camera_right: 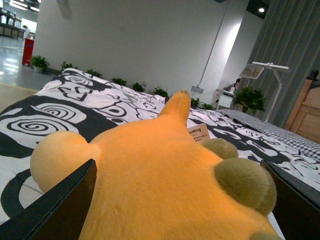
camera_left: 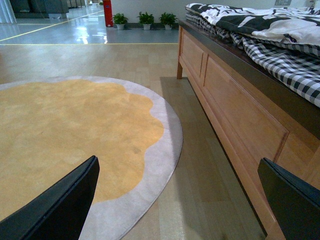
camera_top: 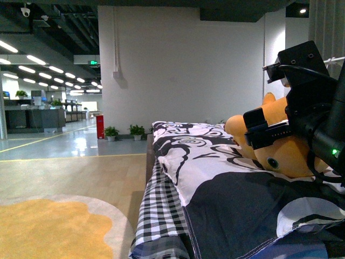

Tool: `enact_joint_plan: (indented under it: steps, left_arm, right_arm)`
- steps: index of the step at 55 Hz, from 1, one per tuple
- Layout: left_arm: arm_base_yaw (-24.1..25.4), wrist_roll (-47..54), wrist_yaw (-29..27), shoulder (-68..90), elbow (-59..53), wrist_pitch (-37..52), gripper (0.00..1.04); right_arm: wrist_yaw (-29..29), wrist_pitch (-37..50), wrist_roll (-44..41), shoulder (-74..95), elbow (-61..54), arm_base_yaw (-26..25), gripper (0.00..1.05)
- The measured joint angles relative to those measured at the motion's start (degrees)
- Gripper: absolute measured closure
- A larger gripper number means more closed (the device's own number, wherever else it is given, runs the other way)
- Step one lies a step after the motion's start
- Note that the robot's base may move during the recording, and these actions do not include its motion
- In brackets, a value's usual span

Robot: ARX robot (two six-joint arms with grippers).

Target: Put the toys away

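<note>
Right gripper [camera_right: 177,165] is wide open. Its two black fingers [camera_right: 60,205] stand one on each side of the plush toy [camera_right: 150,190], and we cannot tell if they touch it. In the front view we find this toy at the right of the frame, lying on the bed [camera_top: 161,216] on top of a black-and-white patterned quilt [camera_top: 215,178], with the right arm [camera_top: 312,108] hiding a part of it. The toy is orange-yellow and plump, with a stubby limb that points to the left of the frame and one dark eye. From the wrist camera we see also olive-brown rounded bumps on it and a small paper tag [camera_right: 198,133]. Our left gripper [camera_left: 177,161] is open as well and holds nothing. It hangs low over the wooden floor [camera_left: 200,190], between the round yellow rug [camera_left: 65,130] with a pale border and the wooden bed frame [camera_left: 235,110].
</note>
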Motion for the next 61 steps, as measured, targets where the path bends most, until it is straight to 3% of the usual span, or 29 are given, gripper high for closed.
enact_joint_plan:
  steps: [5, 25, 36, 43, 61]
  left_arm:
    - [0.00, 0.00, 0.00, 0.00, 0.00, 0.00, 0.06]
    - [0.00, 0.00, 0.00, 0.00, 0.00, 0.00, 0.06]
    - [0.00, 0.00, 0.00, 0.00, 0.00, 0.00, 0.06]
    - [0.00, 0.00, 0.00, 0.00, 0.00, 0.00, 0.06]
    - [0.00, 0.00, 0.00, 0.00, 0.00, 0.00, 0.06]
  right_arm:
    - [-0.70, -0.59, 0.00, -0.24, -0.98, -0.04, 0.07]
    - [-3.15, -2.75, 1.03, -2.16, -3.28, 0.77, 0.65]
    - [-8.39, -10.84, 7.08, -7.69, -3.08, -0.02, 0.93]
    - [-15.80, -17.18, 13.22, -14.10, -3.08, -1.84, 0.97]
    - [-38.14, -28.85, 28.44, -36.92, -8.79, -9.14, 0.97]
